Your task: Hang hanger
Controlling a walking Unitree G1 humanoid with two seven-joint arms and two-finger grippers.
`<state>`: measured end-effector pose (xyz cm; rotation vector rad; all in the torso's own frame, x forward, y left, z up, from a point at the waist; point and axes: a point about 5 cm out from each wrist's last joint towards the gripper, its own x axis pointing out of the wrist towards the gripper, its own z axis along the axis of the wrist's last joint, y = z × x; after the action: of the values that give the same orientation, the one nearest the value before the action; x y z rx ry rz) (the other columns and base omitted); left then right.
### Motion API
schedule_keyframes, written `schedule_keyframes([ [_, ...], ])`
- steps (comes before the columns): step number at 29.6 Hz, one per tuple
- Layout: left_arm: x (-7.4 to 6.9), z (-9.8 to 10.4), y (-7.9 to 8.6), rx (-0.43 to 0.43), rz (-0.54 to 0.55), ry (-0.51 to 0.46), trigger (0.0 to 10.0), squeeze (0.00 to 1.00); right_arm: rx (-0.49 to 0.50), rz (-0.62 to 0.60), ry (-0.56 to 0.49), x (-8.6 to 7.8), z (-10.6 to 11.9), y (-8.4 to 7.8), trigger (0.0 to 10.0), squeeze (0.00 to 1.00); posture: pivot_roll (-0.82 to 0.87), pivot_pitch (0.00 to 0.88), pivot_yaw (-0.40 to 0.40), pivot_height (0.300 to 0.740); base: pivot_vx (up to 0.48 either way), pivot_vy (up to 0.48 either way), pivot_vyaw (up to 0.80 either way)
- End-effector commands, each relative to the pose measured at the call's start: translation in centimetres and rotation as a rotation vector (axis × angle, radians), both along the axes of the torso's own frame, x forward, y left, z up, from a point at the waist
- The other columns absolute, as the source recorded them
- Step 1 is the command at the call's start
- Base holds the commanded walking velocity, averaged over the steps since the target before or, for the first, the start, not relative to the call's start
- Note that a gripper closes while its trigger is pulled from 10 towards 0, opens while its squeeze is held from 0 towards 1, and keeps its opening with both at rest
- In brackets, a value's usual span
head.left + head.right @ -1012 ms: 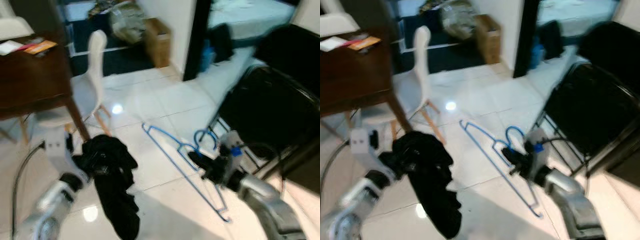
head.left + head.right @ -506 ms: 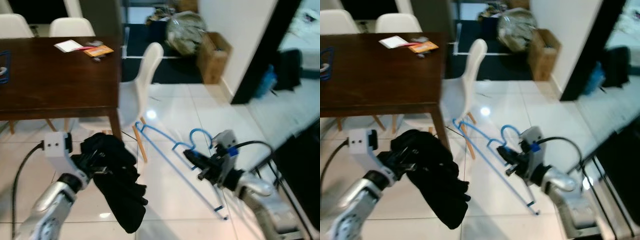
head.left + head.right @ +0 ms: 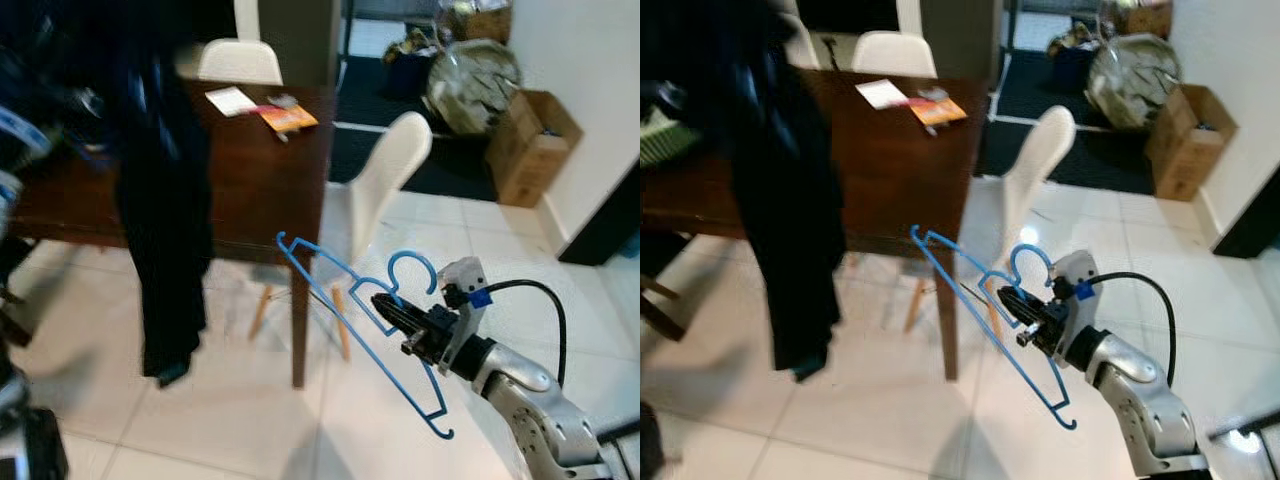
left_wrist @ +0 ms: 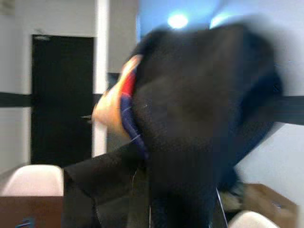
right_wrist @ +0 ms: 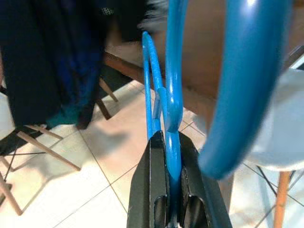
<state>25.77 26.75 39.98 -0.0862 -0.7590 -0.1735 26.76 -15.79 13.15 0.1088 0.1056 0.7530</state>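
A blue wire hanger [image 5: 173,95] is held up over the tiled floor, its hook uppermost. My right gripper [image 3: 388,306] is shut on it just below the hook; the right wrist view has both black fingers [image 5: 148,190] clamped on the blue wire. A black garment [image 3: 165,200] hangs high at the left in front of the table, below my raised, blurred left arm. The same garment [image 4: 199,118], with an orange and blue lining, hangs close before the left wrist camera.
A dark wooden table [image 3: 260,190] with papers [image 3: 232,100] stands behind the garment. A white chair [image 3: 385,185] is at its right end and another [image 3: 238,62] behind it. A cardboard box [image 3: 530,145] and a full bag [image 3: 470,85] sit at the back right.
The view has swung left, bringing the table to the middle. The black garment has gone from low near the floor to high at the left. The right gripper still holds the hanger.
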Motion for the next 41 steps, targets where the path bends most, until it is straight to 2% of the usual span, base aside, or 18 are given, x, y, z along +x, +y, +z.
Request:
schedule_keyframes([
  [1,0.0,0.7,-0.1,0.036,0.003,-0.007,10.0,0.00,0.003,-0.013,-0.001,-0.1,0.1,-0.5,10.0,0.00,0.02,0.067,0.005,0.740,0.480,0.000,0.00],
  [5,-0.2,1.5,0.2,0.052,0.022,-0.028,10.0,0.00,0.006,-0.012,0.000,-0.1,0.1,-0.5,10.0,0.00,0.02,0.067,0.005,0.740,0.480,0.000,0.00],
  [9,-0.3,2.2,1.2,0.046,0.070,-0.020,10.0,0.00,0.010,-0.011,0.001,-0.1,0.1,-0.4,10.0,0.00,0.02,0.070,0.009,0.740,0.480,0.000,0.00],
  [13,0.0,1.8,2.5,0.018,0.118,0.021,10.0,0.00,0.015,-0.014,0.006,-0.1,0.1,-0.5,10.0,0.00,0.02,0.074,0.011,0.740,0.480,0.000,0.00],
  [23,1.1,0.9,3.3,0.002,0.157,0.065,10.0,0.00,0.012,-0.021,0.008,-0.2,0.1,-0.5,10.0,0.00,0.01,0.081,0.012,0.740,0.480,0.000,0.00],
  [26,3.2,-2.4,3.3,-0.091,0.118,0.227,10.0,0.00,0.009,-0.024,0.008,-0.2,0.2,-0.6,10.0,0.00,0.01,0.086,0.013,0.740,0.127,0.000,0.00],
  [27,3.2,-2.4,3.3,-0.091,0.118,0.227,10.0,0.00,0.009,-0.024,0.008,-0.2,0.2,-0.6,10.0,0.00,0.01,0.086,0.013,0.740,0.000,0.000,0.00],
  [29,4.4,-6.1,1.5,-0.034,0.046,0.384,10.0,0.00,0.007,-0.026,0.009,-0.2,0.2,-0.6,10.0,0.00,0.01,0.088,0.011,0.740,0.000,0.000,0.00],
  [30,4.4,-6.1,1.5,-0.034,0.046,0.384,10.0,0.00,0.007,-0.026,0.009,-0.2,0.2,-0.6,10.0,0.00,0.01,0.088,0.011,0.740,0.000,0.000,0.00],
  [31,4.9,-8.8,-0.2,0.007,-0.001,0.481,10.0,0.00,0.006,-0.027,0.009,-0.2,0.2,-0.6,10.0,0.00,0.00,0.093,0.009,0.740,0.000,0.000,0.00],
  [32,5.1,-9.7,-0.7,0.007,-0.015,0.514,10.0,0.00,0.005,-0.027,0.009,-0.2,0.2,-0.6,10.0,0.00,0.00,0.093,0.008,0.740,0.000,0.000,0.00],
  [38,5.8,-12.4,-1.9,-0.015,-0.043,0.619,10.0,0.00,0.002,-0.028,0.012,-0.3,0.3,-0.7,10.0,0.00,0.00,0.095,0.007,0.740,0.000,0.000,0.00],
  [41,6.0,-12.8,-2.1,-0.013,-0.040,0.639,10.0,0.00,0.001,-0.028,0.012,-0.3,0.3,-0.7,10.0,0.00,0.00,0.096,0.008,0.740,0.000,0.000,0.00],
])
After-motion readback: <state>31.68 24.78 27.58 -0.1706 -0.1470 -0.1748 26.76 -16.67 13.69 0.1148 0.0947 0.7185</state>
